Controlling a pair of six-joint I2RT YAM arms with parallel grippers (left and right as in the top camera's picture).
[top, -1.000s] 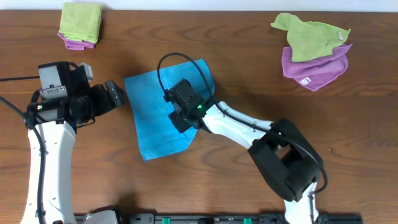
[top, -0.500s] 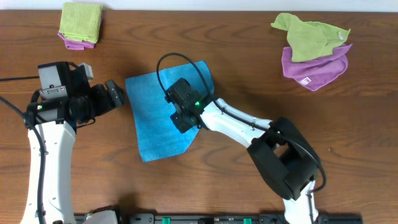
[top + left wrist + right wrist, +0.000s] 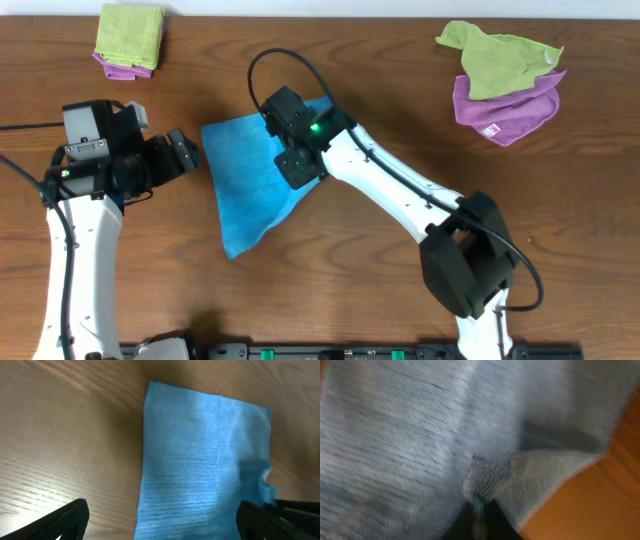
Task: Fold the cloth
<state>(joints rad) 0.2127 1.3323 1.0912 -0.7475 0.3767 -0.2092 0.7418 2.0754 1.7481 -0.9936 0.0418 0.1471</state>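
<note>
The sky-blue cloth (image 3: 245, 180) lies on the wooden table left of centre. My right gripper (image 3: 298, 170) is shut on a pinch of the cloth at its right side and holds that corner lifted over the rest. The right wrist view shows the bunched fabric (image 3: 490, 477) clamped between the dark fingers (image 3: 481, 515). My left gripper (image 3: 190, 150) is open and empty, just left of the cloth's left edge. In the left wrist view the cloth (image 3: 200, 460) lies ahead between the spread fingertips (image 3: 160, 520).
A folded green cloth on a purple one (image 3: 130, 38) lies at the back left. A loose green cloth on a purple cloth (image 3: 502, 80) lies at the back right. The table's far edge runs along the top of the overhead view.
My right gripper has moved up and toward the back with the cloth's corner, pulling the lower right of the cloth in and over. The left arm has not moved.
</note>
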